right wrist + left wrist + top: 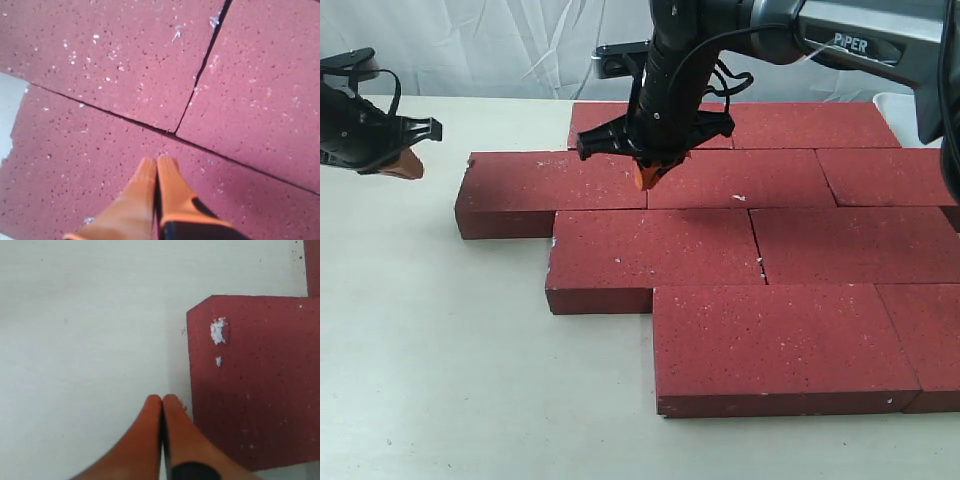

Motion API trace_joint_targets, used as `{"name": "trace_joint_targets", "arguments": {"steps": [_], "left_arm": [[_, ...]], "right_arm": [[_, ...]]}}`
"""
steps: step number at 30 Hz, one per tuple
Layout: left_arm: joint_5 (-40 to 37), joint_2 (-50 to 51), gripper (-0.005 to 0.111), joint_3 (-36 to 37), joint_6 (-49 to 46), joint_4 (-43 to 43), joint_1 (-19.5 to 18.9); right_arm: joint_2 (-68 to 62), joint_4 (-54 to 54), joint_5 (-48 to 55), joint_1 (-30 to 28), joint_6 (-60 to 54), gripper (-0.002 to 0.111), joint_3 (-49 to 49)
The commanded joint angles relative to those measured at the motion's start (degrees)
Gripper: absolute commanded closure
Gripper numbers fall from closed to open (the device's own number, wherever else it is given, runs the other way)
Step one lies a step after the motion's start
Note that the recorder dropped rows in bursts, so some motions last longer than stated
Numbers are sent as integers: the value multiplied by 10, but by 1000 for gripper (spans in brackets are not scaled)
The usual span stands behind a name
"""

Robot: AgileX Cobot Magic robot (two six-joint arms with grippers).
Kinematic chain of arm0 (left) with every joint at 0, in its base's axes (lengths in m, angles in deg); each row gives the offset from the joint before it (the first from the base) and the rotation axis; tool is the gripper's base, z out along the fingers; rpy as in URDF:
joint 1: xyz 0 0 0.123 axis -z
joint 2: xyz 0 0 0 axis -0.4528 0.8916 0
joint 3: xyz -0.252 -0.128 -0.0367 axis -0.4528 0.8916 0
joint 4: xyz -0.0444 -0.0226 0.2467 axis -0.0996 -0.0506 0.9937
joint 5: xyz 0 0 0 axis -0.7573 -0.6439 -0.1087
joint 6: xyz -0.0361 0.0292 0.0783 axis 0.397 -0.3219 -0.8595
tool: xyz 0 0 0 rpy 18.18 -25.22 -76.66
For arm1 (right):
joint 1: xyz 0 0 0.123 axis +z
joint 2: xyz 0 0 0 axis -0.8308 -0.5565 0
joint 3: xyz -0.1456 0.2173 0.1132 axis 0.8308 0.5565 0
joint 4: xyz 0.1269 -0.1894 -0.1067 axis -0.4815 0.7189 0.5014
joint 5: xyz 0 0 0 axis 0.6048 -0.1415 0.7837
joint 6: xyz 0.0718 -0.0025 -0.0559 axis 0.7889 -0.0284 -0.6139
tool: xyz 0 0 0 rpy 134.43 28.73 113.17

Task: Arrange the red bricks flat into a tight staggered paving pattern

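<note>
Under right gripper (651, 181), red bricks (720, 250)

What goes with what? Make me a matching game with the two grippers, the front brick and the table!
Things:
1. left gripper
2. right gripper
3. front red brick
4. table

Matches:
A. pale cream
B. dark red with white specks
C. above the laid red bricks
D. above bare table, off the bricks

Pairs: 1-D, 2-C, 3-B, 4-A
</note>
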Motion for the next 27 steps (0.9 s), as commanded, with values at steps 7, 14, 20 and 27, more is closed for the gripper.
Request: {"name": "trace_joint_targets", "arguments": {"steps": [7,14,20,27], "left_arm": [[-41,-131,107,48,156,181,87],[-40,-277,107,121,169,211,109],[-37,-373,107,168,169,210,109],[-42,-447,107,215,169,206,109]], "right_arm": [[44,-62,71,-2,1,109,-3],[135,-65,25,-2,1,109,98],[227,-79,-36,-51,1,109,222],[333,-56,-66,-123,-1,109,345]]}}
